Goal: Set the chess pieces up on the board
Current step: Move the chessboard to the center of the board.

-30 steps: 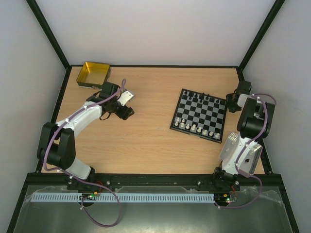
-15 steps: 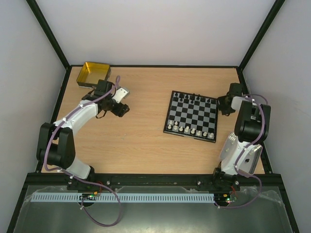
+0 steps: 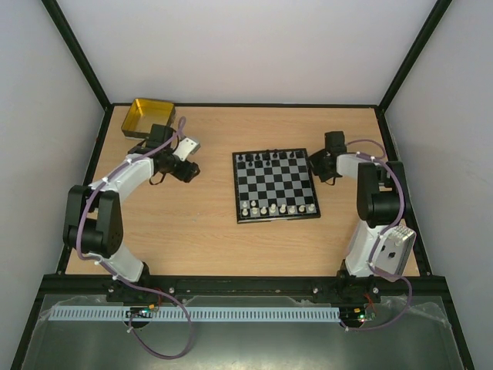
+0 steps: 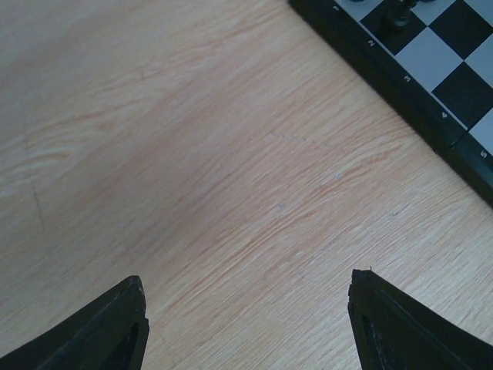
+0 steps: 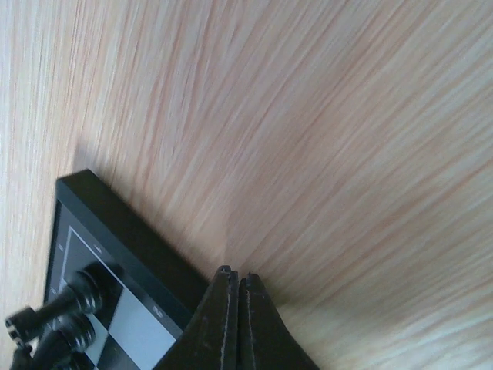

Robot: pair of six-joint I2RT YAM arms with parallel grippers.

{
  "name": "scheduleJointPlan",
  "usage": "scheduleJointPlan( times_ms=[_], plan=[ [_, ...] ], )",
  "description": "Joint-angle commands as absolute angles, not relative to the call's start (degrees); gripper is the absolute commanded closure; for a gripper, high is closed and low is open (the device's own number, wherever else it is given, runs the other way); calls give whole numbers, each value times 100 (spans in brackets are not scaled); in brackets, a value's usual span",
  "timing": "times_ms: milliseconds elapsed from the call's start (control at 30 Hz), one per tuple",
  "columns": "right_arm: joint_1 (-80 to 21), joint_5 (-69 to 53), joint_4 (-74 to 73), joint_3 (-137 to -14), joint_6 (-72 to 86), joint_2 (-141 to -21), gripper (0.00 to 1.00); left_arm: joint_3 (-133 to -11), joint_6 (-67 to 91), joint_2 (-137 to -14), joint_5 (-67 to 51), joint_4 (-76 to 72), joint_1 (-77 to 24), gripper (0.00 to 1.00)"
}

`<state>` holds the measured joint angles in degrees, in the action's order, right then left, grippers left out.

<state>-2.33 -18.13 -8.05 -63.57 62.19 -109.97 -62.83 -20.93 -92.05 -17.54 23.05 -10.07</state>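
Board (image 3: 276, 187), touching closed right end effector (image 3: 315, 166)

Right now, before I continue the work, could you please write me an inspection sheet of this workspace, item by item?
Surface: wooden table, no spill or damage seen.
Job's things: board lies flat near the middle; white pieces stand in a row along its near side, black pieces along its far side; too small to count.
Clutter: yellow tin at the far left corner.
Grippers: left gripper open over bare wood, left of the board; right gripper shut, holding nothing, tips at the board's right border; contact cannot be told.
Cables: purple cables follow both arms; none lies on the board.
Surroundings: white walls, black frame; nothing else seen.
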Motion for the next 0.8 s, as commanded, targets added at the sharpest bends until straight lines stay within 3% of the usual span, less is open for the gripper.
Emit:
scheduleJointPlan(
  times_ms=[0,500,767],
  plan=[
    [-644,-1885,-925,-5985,6253,-10863,98,-6167,-2074,-9308,-1736,2318,-1008,29],
    [-1901,-1812,-966,-5725,6233,-10433,98,-5794,-1901,-9817,-1095,2086,-979,44],
    [-2523,-1759,-1034,-5669,6267,-10235,98,-5419,-1993,-9633,-709,1981,-826,44]
  ],
)
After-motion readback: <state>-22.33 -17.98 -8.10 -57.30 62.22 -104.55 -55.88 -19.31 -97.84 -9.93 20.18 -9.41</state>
